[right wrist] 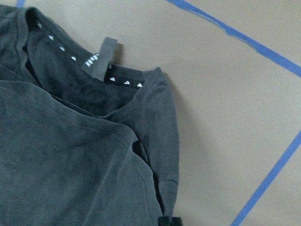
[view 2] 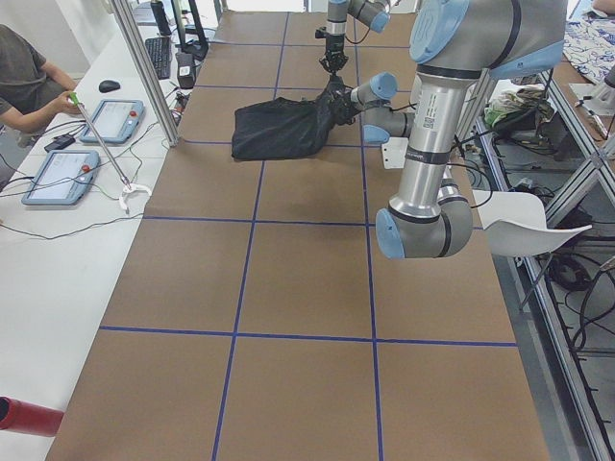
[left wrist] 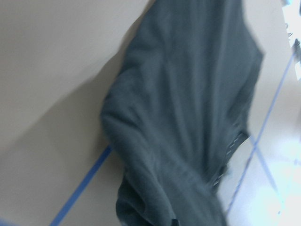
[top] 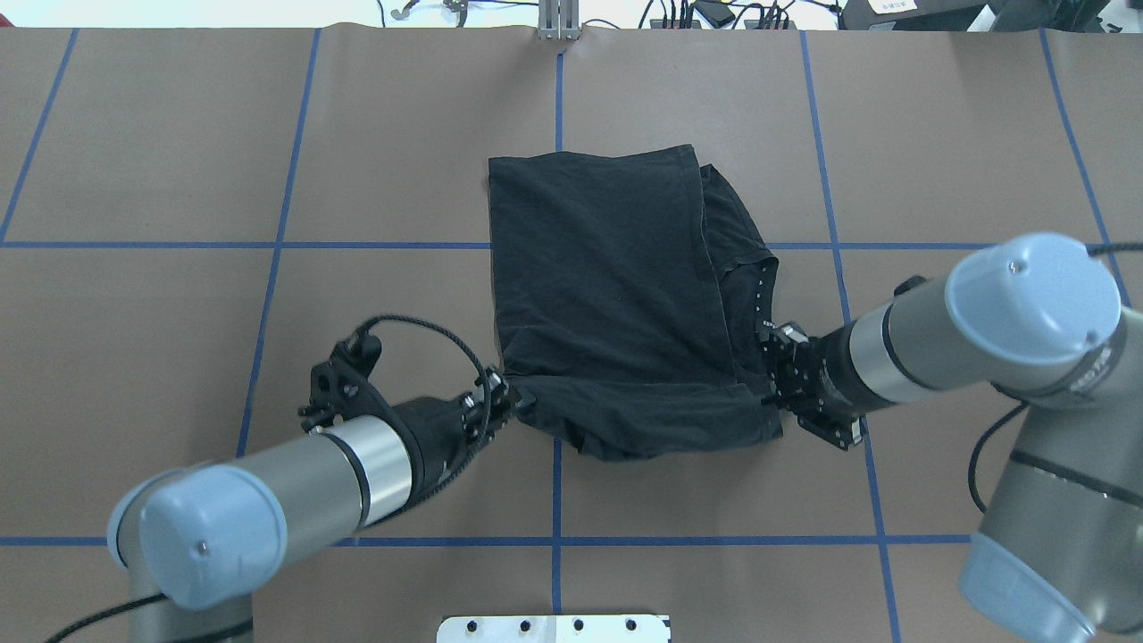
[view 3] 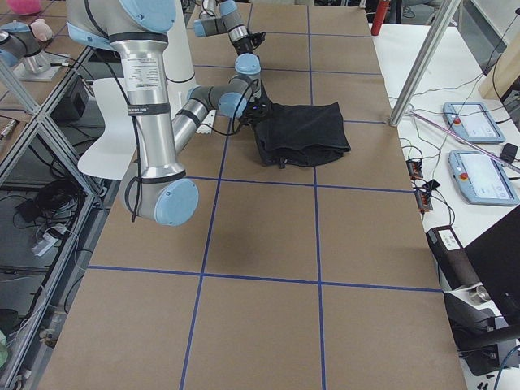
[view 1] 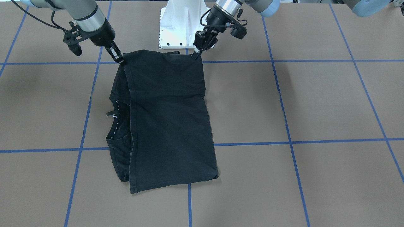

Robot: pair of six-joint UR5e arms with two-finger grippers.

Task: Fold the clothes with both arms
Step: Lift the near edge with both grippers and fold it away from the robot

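Observation:
The clothes are one black t-shirt (view 1: 170, 119) (top: 607, 286), lying folded on the brown table with its print hidden. Its collar (right wrist: 94, 61) with dotted neck tape peeks out from under the folded layer on the robot's right side. My left gripper (view 1: 195, 56) (top: 516, 399) is shut on the shirt's corner nearest the robot on the left. At the other near corner, my right gripper (view 1: 121, 60) (top: 766, 379) is shut on the cloth just below the collar. Both corners are held well above the table, and the near edge sags between them.
The white mounting base (view 1: 176, 28) stands just behind the shirt's near edge. Blue tape lines cross the table. A person (view 2: 24, 67) sits at a side bench with control tablets (view 2: 115, 120). A white chair (view 2: 528, 226) stands beside the table.

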